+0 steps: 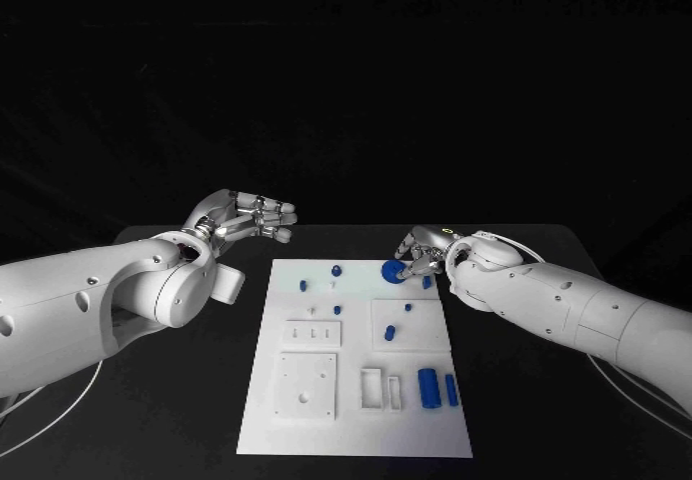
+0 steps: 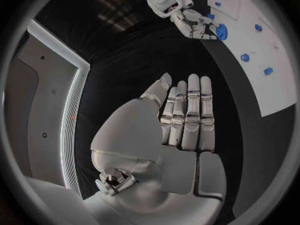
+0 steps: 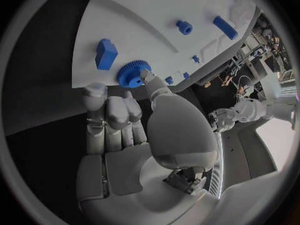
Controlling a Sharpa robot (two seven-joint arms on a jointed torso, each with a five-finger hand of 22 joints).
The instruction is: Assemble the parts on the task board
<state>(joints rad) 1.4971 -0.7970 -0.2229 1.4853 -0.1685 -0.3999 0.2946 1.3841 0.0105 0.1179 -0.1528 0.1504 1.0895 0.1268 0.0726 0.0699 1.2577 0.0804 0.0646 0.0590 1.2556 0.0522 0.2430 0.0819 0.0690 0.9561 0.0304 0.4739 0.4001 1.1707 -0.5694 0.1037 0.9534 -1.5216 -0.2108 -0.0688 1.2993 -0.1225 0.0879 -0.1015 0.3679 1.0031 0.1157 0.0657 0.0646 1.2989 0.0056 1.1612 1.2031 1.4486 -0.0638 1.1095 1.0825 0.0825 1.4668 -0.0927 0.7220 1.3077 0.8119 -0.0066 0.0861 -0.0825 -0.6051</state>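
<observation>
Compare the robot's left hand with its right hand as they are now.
The left hand hangs over the black table beside the task board, while the right hand is at the board's far right corner. The left hand's fingers lie straight, side by side, touching nothing; the right hand's fingers touch the blue gear. Both are silver hands on white arms.

Table: black, matte top, seen from above in head view.
Backdrop: black throughout, no detail made out beyond table's far edge.
Wall panel: grey, edged w/ a lit white strip, seen in left wrist view.
</observation>
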